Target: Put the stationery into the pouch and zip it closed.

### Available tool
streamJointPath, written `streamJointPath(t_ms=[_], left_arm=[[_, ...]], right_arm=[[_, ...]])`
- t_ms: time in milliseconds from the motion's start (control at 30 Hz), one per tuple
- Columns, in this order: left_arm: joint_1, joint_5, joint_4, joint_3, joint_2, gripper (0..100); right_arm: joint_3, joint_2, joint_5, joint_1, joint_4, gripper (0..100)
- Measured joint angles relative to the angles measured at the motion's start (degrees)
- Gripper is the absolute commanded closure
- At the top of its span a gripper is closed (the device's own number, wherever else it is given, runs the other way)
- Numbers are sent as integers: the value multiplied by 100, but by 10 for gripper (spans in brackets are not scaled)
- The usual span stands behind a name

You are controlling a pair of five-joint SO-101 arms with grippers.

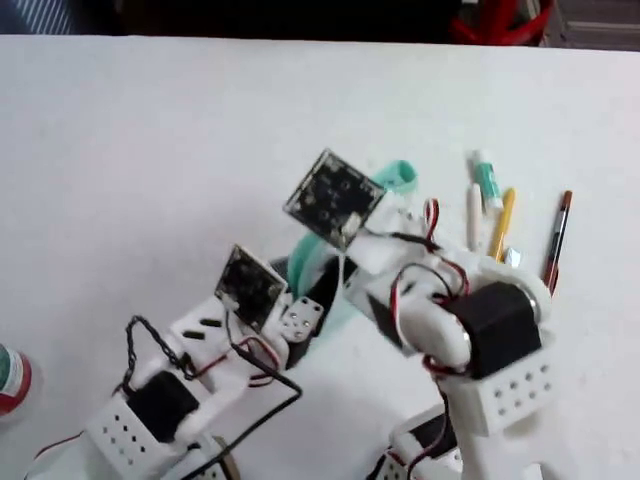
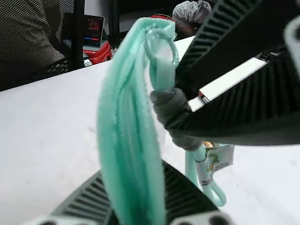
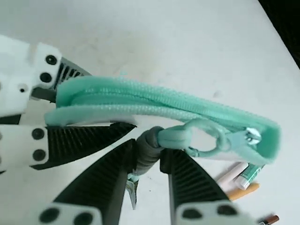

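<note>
Nothing packed yet: stationery [image 1: 497, 205] lies on the worktop [image 1: 150, 150] beyond the right claw [image 3: 149, 152], which is pinched shut on the pull [image 3: 150, 140]. The left claw [image 3: 70, 110] clamps the pouch [image 3: 154, 101], held between both; loading and zipping are left

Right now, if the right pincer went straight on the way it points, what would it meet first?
The right pincer, shut on the grey zipper pull, points at the teal pouch just beyond it, so it would likely press into the pouch first, though depth is unclear.
</note>
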Motion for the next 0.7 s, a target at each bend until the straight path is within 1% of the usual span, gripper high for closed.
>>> streamJointPath(t_ms=[100,167,233,300,400,500,600,700], left_arm=[[44,-35,-18,0,-9,978],[70,-35,-53,0,-9,978],[70,-35,-53,0,-9,978],[70,-35,-53,0,-9,978],[44,-35,-141,35,-9,978],[-396,-18,-536,211,-9,978],[-985,9,-932,290,97,978],[-1134,9,-1011,290,97,978]], right_arm=[[9,-229,18,202,62,762],[18,-422,9,545,62,700],[18,-677,9,1020,62,697],[18,-1029,26,1319,62,697],[18,-1591,53,1626,62,697],[9,-1767,35,1635,62,697],[9,-1653,-457,1618,-123,697],[18,-1310,-1125,1407,-475,697]])
